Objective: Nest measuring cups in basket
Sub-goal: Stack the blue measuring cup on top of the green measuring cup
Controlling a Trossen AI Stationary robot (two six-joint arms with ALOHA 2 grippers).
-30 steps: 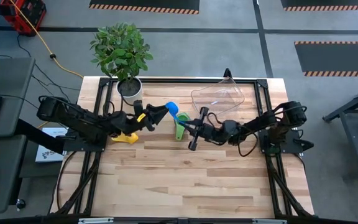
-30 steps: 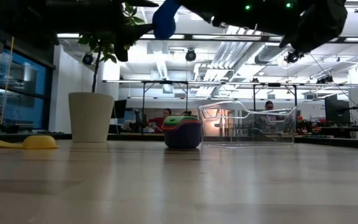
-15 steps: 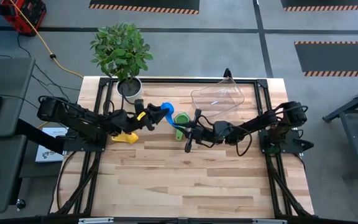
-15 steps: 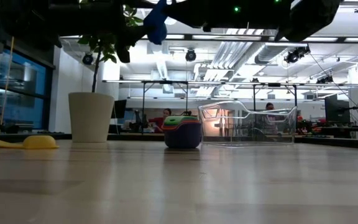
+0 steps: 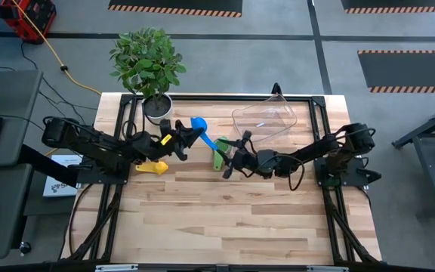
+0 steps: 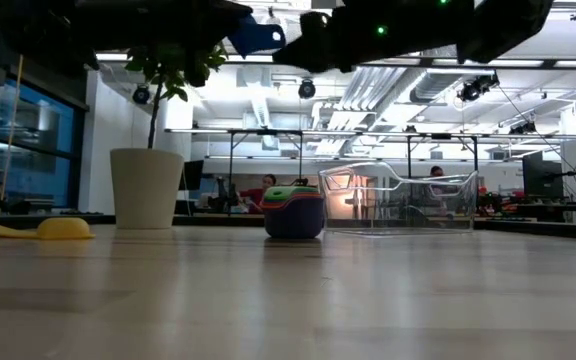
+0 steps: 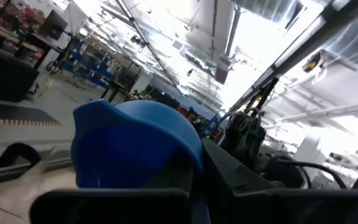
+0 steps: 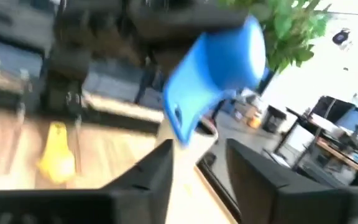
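A light blue measuring cup [image 5: 198,123] hangs high above the table between the two arms, and my left gripper [image 5: 189,136] is shut on it. Its flat handle [image 8: 180,122] points at my right gripper [image 5: 233,148], which stands open just short of the handle's end. A stack of nested cups [image 6: 293,212], green on top, rests on its base on the table beside the clear basket [image 6: 398,203]. A yellow cup [image 5: 151,167] lies on the table under my left arm. My left gripper holds the light blue cup by its bowl [image 7: 166,163], coming level from the table's left. Its own fingers hide the exact spot. The cup is lifted clear of the table and tipped on its side, handle toward the table's right.
A white plant pot [image 5: 157,108] with a leafy plant stands at the far left, close behind my left gripper. The basket [image 5: 266,117] sits at the far edge, right of centre. The near half of the table [image 5: 225,219] is bare wood.
The light blue cup has passed from my right gripper to my left. My left gripper has shut on the bowl and my right gripper has opened off the handle. The cup has shifted a little toward the far left and turned on its side.
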